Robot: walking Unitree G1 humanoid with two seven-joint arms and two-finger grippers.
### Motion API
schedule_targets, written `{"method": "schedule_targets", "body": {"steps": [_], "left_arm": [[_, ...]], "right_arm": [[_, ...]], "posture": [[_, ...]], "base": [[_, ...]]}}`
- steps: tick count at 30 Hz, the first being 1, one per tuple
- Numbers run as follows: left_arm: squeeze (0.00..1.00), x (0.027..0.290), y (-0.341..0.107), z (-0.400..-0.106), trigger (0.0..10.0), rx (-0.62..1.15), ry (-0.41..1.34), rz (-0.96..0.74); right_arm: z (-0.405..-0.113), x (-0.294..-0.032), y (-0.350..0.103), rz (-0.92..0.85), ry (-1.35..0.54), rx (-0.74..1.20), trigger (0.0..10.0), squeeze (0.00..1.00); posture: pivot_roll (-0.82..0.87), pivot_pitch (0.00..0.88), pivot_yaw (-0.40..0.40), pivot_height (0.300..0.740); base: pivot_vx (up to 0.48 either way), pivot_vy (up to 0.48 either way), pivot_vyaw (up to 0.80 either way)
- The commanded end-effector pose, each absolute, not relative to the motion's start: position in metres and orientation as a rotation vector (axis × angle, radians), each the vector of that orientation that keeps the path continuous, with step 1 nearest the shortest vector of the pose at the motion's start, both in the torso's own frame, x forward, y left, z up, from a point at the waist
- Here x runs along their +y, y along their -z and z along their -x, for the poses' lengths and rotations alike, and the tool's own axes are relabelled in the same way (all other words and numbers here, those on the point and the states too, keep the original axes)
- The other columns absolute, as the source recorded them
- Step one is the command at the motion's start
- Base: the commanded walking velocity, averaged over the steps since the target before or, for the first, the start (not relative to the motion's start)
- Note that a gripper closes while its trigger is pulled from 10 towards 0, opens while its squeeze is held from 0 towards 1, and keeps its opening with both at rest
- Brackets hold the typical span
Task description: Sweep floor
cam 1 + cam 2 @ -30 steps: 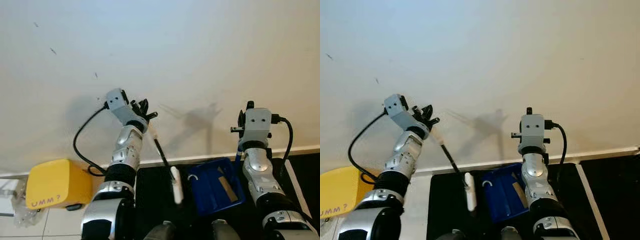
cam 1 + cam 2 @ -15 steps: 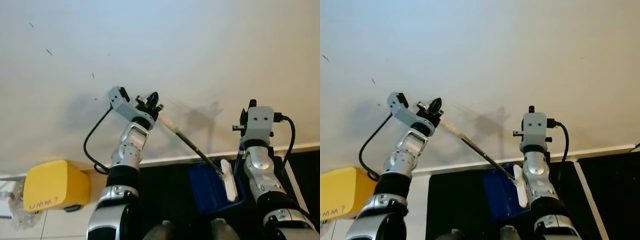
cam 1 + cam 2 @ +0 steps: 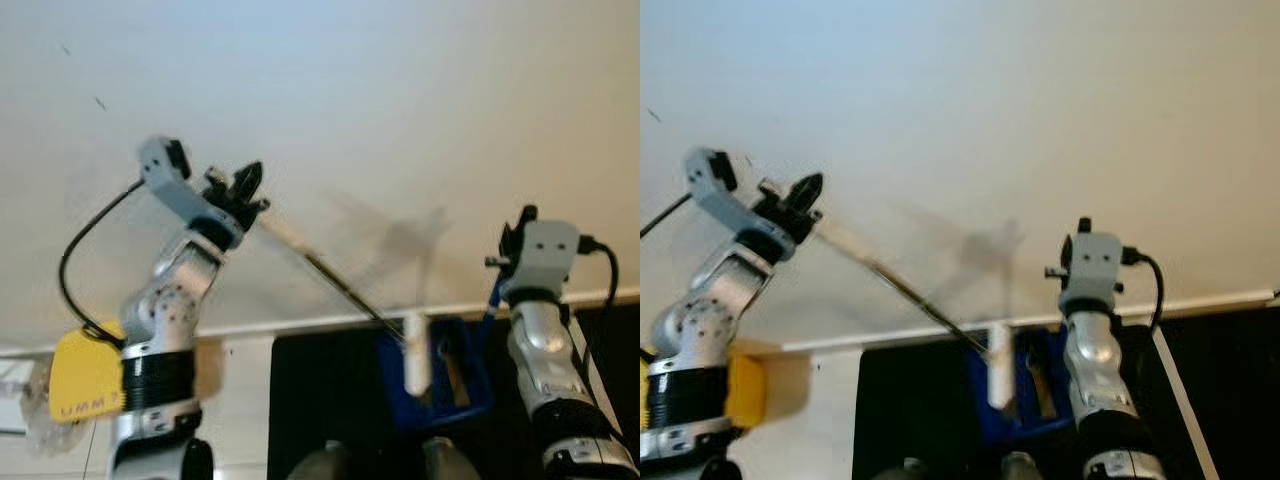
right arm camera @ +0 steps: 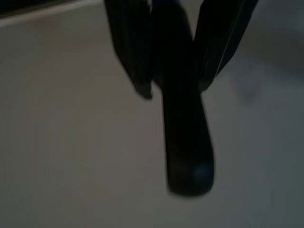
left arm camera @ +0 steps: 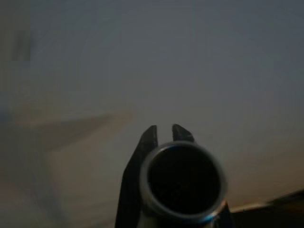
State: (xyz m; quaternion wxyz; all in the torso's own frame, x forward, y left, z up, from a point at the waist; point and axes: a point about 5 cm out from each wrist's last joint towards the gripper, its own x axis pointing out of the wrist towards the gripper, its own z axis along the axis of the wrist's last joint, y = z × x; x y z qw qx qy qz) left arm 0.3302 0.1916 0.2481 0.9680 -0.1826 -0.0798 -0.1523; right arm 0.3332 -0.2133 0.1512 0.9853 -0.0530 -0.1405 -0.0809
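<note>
Against a plain off-white wall (image 3: 380, 90), with a white baseboard (image 3: 300, 325) meeting a black floor mat (image 3: 320, 400), both silver arms are raised. At lower left sits a yellow box (image 3: 85, 375) with purple lettering. A blue dustpan (image 3: 440, 375) lies on the mat just beside the right arm; its dark handle (image 4: 183, 133) is clamped between the closed fingers of the right gripper (image 4: 173, 88). The left gripper (image 3: 245, 190), held high, is closed around the upper end of a broom (image 3: 330, 280), whose thin shaft slants down to a white head (image 3: 415, 355) over the dustpan.
</note>
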Motion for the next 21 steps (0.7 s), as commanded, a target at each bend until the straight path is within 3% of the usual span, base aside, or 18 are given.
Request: {"method": "schedule_targets", "body": {"steps": [1, 2, 3, 4, 10, 21], "left_arm": [[0.14, 0.201, -0.258, -0.323, 10.0, -0.186, 0.262, 0.254], [0.14, 0.201, -0.258, -0.323, 10.0, -0.186, 0.262, 0.254], [0.03, 0.202, -0.261, -0.321, 10.0, -0.179, 0.25, 0.231], [0.01, 0.203, -0.263, -0.32, 10.0, -0.169, 0.234, 0.2], [0.0, 0.206, -0.253, -0.319, 10.0, -0.084, 0.151, 0.129], [0.0, 0.2, -0.234, -0.32, 10.0, -0.074, 0.12, -0.02]], "right_arm": [[-0.329, -0.205, -0.159, 0.023, 0.113, -0.309, 10.0, 0.0], [-0.329, -0.205, -0.159, 0.023, 0.113, -0.309, 10.0, 0.0], [-0.326, -0.205, -0.165, -0.012, 0.097, -0.319, 10.0, 0.0], [-0.323, -0.205, -0.173, -0.054, 0.077, -0.333, 10.0, 0.0], [-0.311, -0.207, -0.19, -0.078, 0.048, -0.371, 10.0, 0.0], [-0.304, -0.201, -0.182, -0.082, 0.053, -0.309, 10.0, 0.0]], "posture": [[0.07, 0.261, 0.157, 0.74], [0.07, 0.261, 0.157, 0.74], [0.07, 0.25, 0.156, 0.74], [0.06, 0.239, 0.155, 0.74], [0.04, 0.198, 0.155, 0.74], [0.01, 0.16, 0.152, 0.74]], "base": [[0.0, 0.0, 0.0], [0.0, 0.0, 0.0], [0.0, 0.0, 0.0], [0.0, 0.0, 0.0], [0.0, 0.0, 0.0], [0.0, 0.0, 0.0]]}}
